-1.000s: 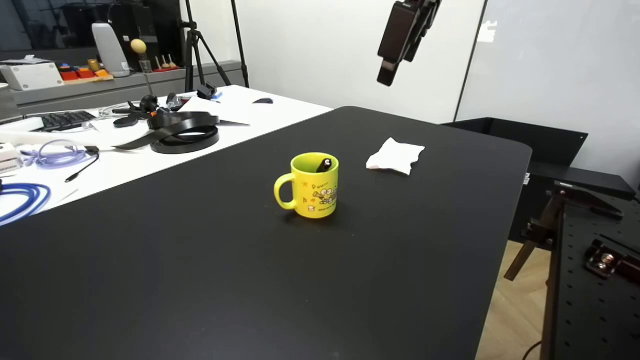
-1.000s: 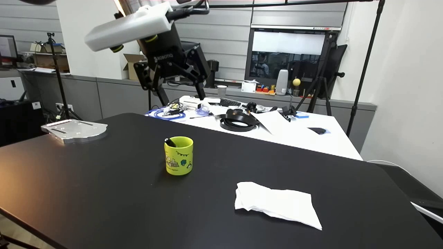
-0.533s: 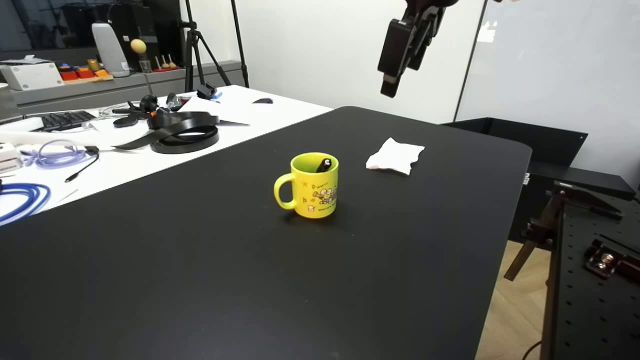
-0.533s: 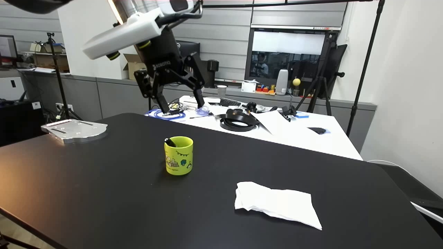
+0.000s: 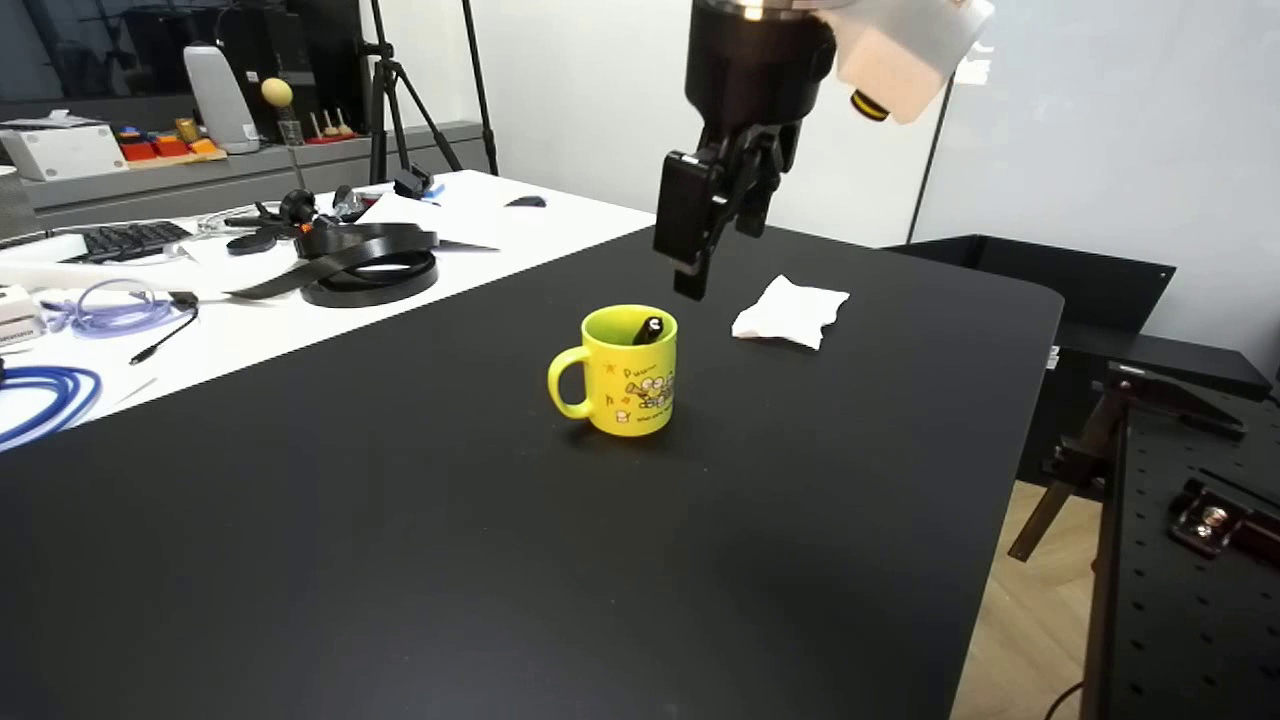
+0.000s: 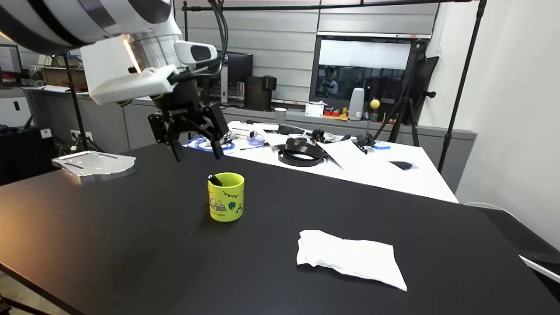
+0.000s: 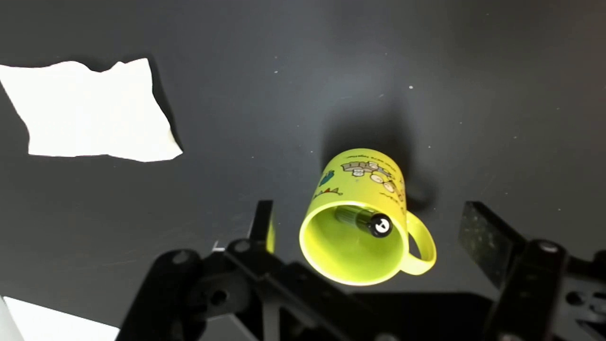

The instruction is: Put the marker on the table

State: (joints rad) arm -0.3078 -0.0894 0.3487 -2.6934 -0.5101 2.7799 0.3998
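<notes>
Black table (image 5: 450,560), 1 mug (image 6: 226,200), 1 marker (image 7: 363,219) inside

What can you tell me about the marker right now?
The marker is a slim stick with a black, plastic-looking end bearing a white mark. It leans inside the upright yellow mug, end near the rim, lower part hidden. Only the mug appears to touch it; the open gripper is clear of it.

Exterior views across table (image 6: 267,227), wrist view downward
</notes>
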